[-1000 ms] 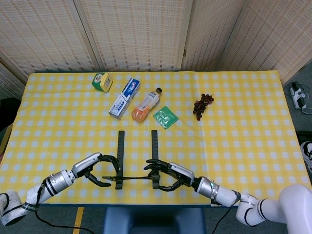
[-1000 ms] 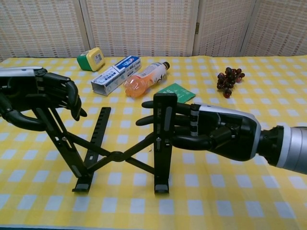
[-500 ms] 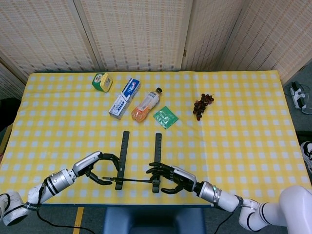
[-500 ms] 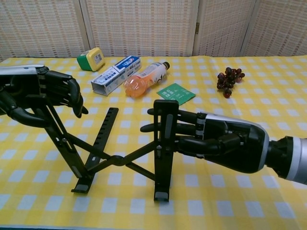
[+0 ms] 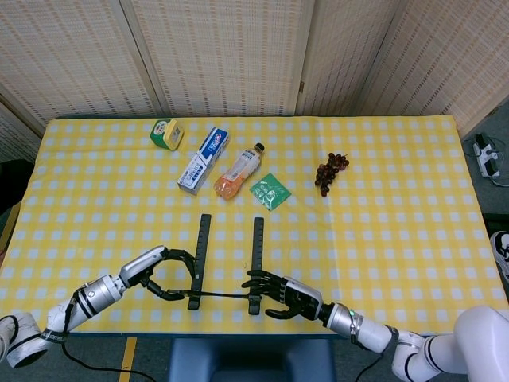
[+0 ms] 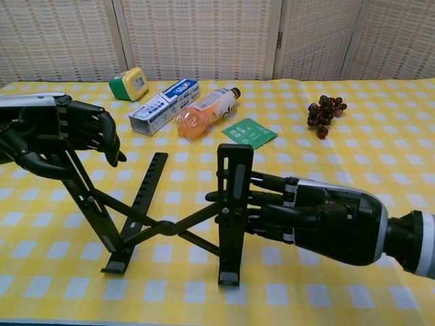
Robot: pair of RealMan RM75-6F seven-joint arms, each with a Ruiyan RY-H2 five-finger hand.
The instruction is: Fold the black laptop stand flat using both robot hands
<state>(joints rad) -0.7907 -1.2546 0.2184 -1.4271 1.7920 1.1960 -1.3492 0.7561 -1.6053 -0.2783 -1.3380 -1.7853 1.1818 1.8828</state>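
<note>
Across the counter (image 5: 398,191) lies a yellow-and-white checked cloth, with woven screen panels (image 5: 223,56) closing off the room behind. At six o'clock on it stands the black laptop stand (image 6: 170,204), rails raised, still unfolded. Left hand (image 6: 64,136) has its fingers curled over the left strut's top. Right hand (image 6: 312,217) lies at the right rail, fingers extended against it; whether it grips, I cannot tell.

Black laptop stand (image 6: 170,210), yellow-white checked tablecloth (image 5: 398,199), orange bottle (image 5: 238,171) far centre, green packet (image 5: 270,191), dk red grapes (image 5: 330,172) right, blue-white box (image 5: 203,159), black-silver hands.
</note>
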